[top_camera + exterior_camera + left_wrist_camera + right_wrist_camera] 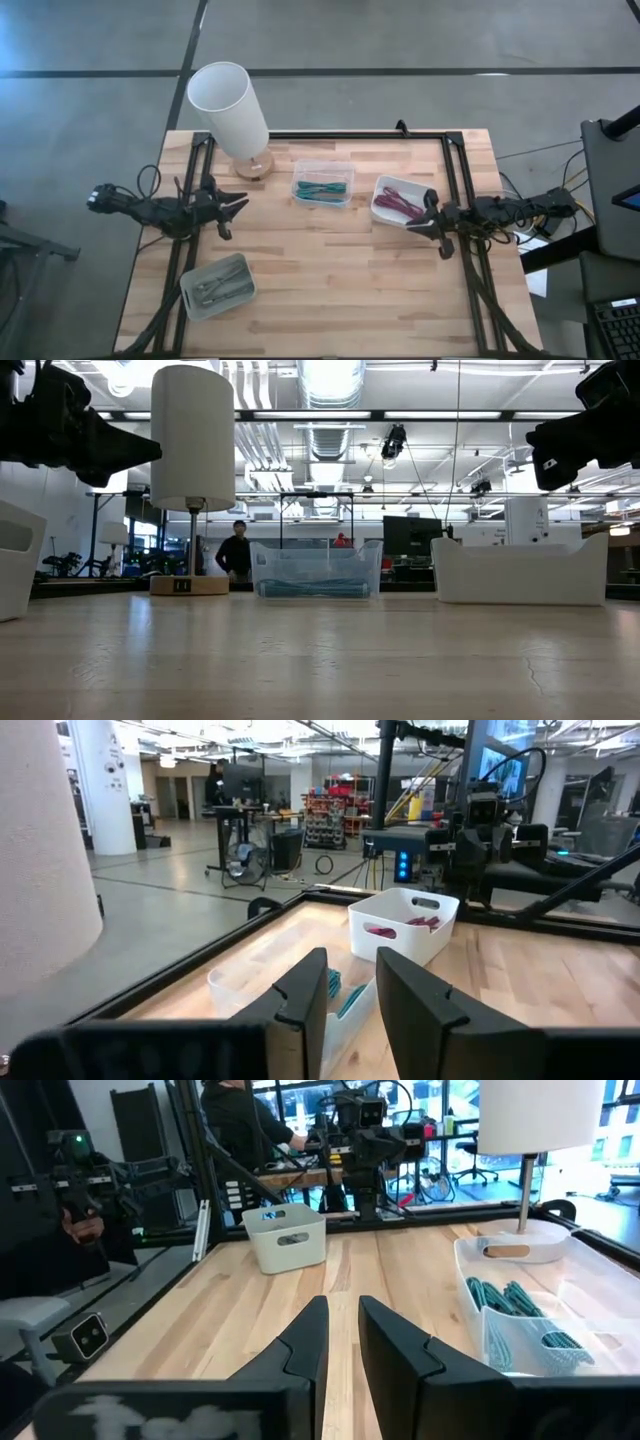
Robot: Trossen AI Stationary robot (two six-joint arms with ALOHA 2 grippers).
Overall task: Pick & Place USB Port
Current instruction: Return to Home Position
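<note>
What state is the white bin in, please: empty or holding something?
Not empty: pink cables lie inside the white bin, visible from above.

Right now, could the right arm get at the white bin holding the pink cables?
Probably yes. The right gripper hangs right beside the white bin, whose top is open, and nothing stands between them.
</note>
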